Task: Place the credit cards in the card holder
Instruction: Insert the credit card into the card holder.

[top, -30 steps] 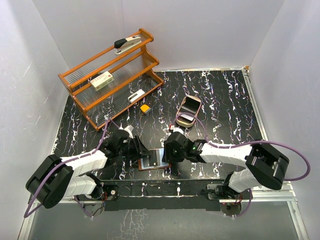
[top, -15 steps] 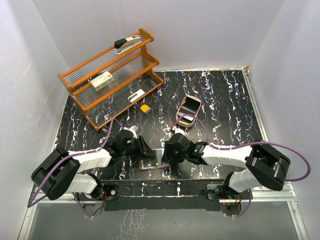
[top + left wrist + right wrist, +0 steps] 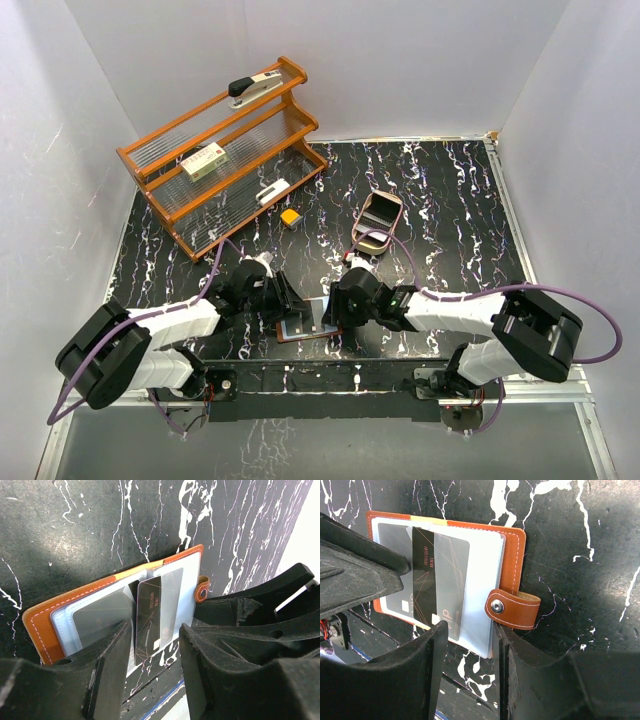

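The card holder [image 3: 300,322] lies open near the table's front edge, reddish-brown with pale translucent pockets [image 3: 482,580] and a snap tab [image 3: 512,609]. A dark credit card [image 3: 149,615] [image 3: 422,575] with thin orange lines lies on it, one long side tucked under a pocket. A grey card [image 3: 97,617] sits in the other pocket. My left gripper [image 3: 156,645] [image 3: 283,298] stands open, its fingers either side of the dark card's end. My right gripper [image 3: 470,640] [image 3: 328,312] is open over the pocket's corner, one finger beside the tab.
A wooden rack [image 3: 220,150] at the back left carries a stapler [image 3: 255,87] and a small box [image 3: 203,160]. A yellow block [image 3: 290,216] and an oval tray [image 3: 395,205] lie behind the card holder. The table's front edge [image 3: 165,700] runs just below the card holder.
My left gripper has shifted right, closer over the card holder, and its jaws have spread slightly. The right arm has barely moved.
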`<action>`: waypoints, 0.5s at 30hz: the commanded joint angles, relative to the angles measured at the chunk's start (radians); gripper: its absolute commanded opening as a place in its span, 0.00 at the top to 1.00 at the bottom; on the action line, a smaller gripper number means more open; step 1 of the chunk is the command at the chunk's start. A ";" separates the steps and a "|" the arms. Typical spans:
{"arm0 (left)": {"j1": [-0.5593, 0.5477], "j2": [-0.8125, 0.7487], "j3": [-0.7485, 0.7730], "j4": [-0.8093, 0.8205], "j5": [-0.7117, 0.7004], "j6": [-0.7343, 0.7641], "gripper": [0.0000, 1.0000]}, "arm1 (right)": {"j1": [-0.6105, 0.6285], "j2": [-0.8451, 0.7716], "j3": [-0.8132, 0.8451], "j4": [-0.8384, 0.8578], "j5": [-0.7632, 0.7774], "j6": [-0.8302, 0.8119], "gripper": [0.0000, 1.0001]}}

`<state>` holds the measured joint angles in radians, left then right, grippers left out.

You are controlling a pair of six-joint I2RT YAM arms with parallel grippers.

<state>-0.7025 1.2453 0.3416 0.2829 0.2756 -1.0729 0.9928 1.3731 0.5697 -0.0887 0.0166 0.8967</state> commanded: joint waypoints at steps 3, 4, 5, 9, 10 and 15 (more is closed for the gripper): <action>-0.008 0.001 -0.004 -0.009 -0.003 -0.030 0.58 | 0.003 -0.019 -0.028 0.033 -0.006 0.013 0.61; -0.010 0.010 -0.005 0.001 -0.003 -0.034 0.58 | 0.003 -0.017 -0.029 0.034 -0.006 0.013 0.61; -0.013 0.020 -0.008 0.011 -0.003 -0.039 0.58 | 0.003 -0.017 -0.027 0.035 -0.008 0.012 0.61; -0.032 0.065 -0.010 0.069 0.000 -0.067 0.58 | 0.002 -0.013 -0.029 0.040 -0.010 0.011 0.61; -0.038 0.075 -0.008 0.081 -0.001 -0.072 0.58 | 0.003 -0.011 -0.028 0.041 -0.011 0.011 0.61; -0.064 0.118 0.021 0.123 -0.008 -0.089 0.58 | 0.003 -0.006 -0.033 0.050 -0.013 0.011 0.61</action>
<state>-0.7441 1.3338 0.3416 0.3901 0.2768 -1.1473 0.9928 1.3670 0.5579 -0.0708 0.0124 0.8978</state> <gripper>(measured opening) 0.418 0.391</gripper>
